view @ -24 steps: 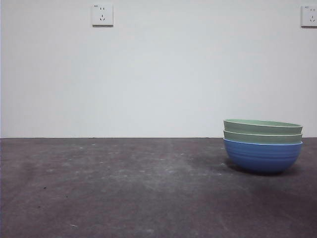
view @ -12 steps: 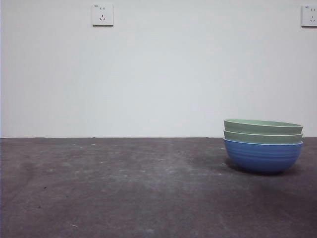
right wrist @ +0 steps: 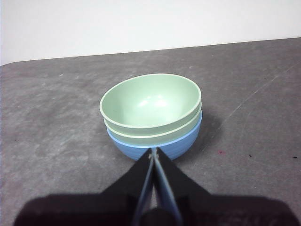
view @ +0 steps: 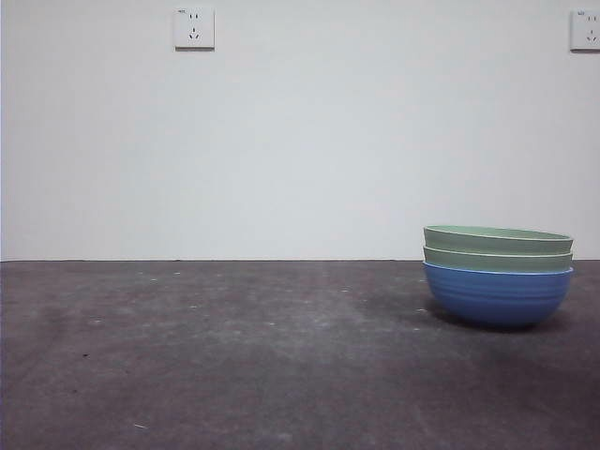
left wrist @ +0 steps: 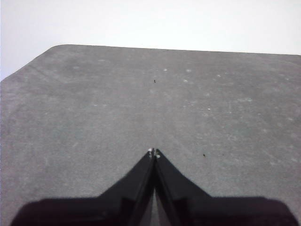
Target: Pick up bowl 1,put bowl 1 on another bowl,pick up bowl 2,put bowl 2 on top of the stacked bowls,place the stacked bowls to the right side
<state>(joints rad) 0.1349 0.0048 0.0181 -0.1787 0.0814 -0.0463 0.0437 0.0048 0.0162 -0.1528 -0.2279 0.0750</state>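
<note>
The stacked bowls stand at the right of the table in the front view: a blue ribbed bowl (view: 497,295) at the bottom, a sage-green bowl (view: 497,260) nested in it, and a second sage-green bowl (view: 497,240) on top. The right wrist view shows the same stack, top green bowl (right wrist: 150,101) over the blue bowl (right wrist: 186,141). My right gripper (right wrist: 154,151) is shut and holds nothing, pulled back just short of the stack. My left gripper (left wrist: 154,152) is shut over bare table, far from the bowls. Neither arm appears in the front view.
The dark grey table (view: 234,356) ends at a white wall with two sockets (view: 193,28) (view: 585,30). A rounded table corner (left wrist: 51,49) shows in the left wrist view.
</note>
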